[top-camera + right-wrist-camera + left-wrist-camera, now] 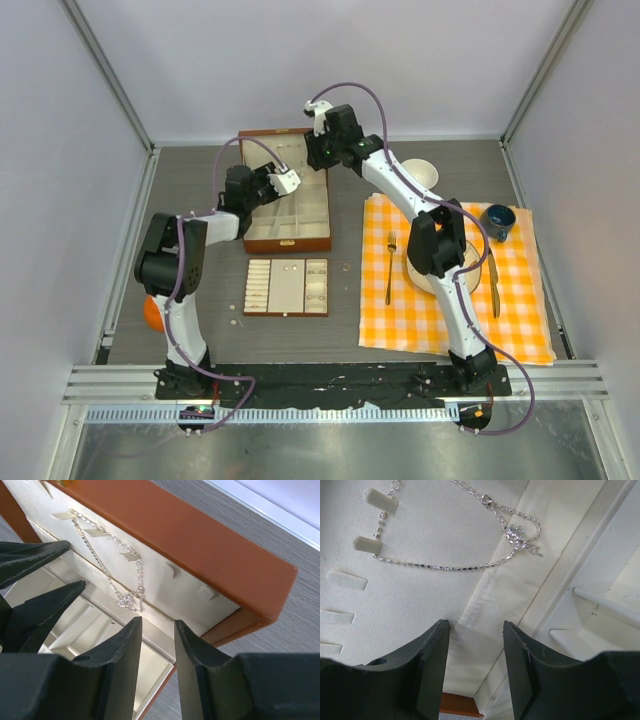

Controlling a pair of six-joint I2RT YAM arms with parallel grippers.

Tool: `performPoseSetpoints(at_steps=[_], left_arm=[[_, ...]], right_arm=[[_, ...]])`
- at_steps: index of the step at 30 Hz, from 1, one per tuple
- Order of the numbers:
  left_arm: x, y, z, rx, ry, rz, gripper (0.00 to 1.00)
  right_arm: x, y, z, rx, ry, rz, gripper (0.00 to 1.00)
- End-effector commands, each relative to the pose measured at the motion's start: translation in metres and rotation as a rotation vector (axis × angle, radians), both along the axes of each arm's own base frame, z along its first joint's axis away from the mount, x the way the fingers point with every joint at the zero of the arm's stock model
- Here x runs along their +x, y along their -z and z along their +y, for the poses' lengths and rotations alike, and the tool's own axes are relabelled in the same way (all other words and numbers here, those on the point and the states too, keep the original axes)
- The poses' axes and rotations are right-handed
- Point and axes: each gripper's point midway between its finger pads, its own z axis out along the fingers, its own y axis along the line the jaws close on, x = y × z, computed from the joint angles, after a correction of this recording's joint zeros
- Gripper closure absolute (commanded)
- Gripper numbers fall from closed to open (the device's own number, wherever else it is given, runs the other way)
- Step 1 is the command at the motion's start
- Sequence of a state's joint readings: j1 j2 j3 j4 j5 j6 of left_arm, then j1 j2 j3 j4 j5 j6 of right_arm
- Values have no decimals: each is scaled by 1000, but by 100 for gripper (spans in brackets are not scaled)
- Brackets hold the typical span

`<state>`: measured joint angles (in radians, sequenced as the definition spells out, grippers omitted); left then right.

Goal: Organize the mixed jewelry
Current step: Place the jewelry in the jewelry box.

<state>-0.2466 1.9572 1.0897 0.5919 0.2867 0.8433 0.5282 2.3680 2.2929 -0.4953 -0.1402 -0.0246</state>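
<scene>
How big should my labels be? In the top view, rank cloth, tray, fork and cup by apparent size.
1. cloth
2. tray
3. fork and cup, unranked: the fork is longer, the cup wider.

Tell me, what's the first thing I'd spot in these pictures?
The sparkly chain necklace catches the eye first, draped over pegs inside the lid of the open brown box in the middle of the table. Next comes the bright orange-checked cloth on the right, with a gold fork lying on it.
</scene>
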Motion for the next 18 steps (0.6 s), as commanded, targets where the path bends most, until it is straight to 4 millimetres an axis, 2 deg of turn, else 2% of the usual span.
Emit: performPoseSetpoints(at_steps=[1, 11, 18], left_arm=[[5, -49, 5, -37, -27, -132, 48], [6, -51, 7, -31, -34, -158, 48], [17, -42, 6, -12, -40, -155, 48]], right_arm=[[8, -36, 4, 40, -3, -83, 62], [-3, -40, 2, 48, -13, -64, 62], [-7, -44, 2, 49, -14, -65, 62]])
